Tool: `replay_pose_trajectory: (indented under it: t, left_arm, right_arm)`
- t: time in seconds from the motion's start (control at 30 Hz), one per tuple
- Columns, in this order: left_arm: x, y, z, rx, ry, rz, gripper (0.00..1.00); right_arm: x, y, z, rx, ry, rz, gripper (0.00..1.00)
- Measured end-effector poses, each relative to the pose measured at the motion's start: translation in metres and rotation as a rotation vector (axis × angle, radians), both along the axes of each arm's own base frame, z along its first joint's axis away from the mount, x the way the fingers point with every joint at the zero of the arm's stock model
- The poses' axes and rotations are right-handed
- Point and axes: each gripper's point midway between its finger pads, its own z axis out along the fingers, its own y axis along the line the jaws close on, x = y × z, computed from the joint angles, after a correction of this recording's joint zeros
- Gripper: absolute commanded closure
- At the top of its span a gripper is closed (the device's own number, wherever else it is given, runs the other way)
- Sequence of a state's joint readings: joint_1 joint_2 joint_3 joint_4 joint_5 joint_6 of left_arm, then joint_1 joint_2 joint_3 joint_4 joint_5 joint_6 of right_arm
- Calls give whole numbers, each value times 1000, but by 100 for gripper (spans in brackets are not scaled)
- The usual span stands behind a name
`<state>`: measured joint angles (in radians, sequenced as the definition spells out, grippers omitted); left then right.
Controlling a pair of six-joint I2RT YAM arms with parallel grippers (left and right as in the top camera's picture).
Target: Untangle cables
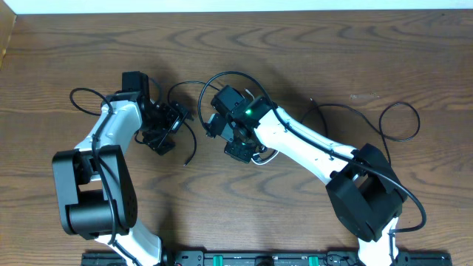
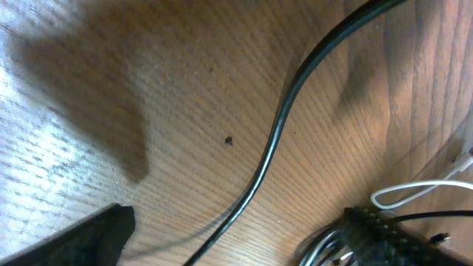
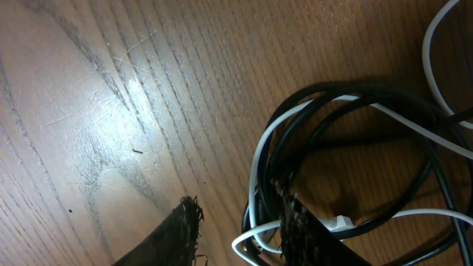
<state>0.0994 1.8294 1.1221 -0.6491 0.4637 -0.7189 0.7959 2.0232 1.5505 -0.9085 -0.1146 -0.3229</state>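
My left gripper [image 2: 238,216] is released, fingers wide apart; I see the black cord [image 2: 277,134] lying on the table [image 2: 148,74] between them, ungrasped. My right gripper [image 3: 235,196] is part open, clenching nothing; the white cord [image 3: 256,166] loops between its fingers, coiled with the black cord beside one finger.

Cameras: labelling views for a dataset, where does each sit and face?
Overhead: above the table, looking straight down; left arm and right arm show.
Left wrist: on that arm, facing the table closely; its fingers flank the black cable.
Right wrist: likewise; its fingers beside the tangle.
Shared: both wrist views show the white cable.
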Motion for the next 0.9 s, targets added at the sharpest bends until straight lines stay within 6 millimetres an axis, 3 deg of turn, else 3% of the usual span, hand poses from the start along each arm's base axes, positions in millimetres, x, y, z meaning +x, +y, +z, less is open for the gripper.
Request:
replay_pose_trajectory:
  t: [0.53,0.9]
  left_arm:
    - [0,0,0,-1,1,1,2]
    - [0,0,0,-1,0,1,2]
  right_arm:
    - [-1,-1,-1,-2,1,1,65]
    - [0,4,-22,18,-45,35,67]
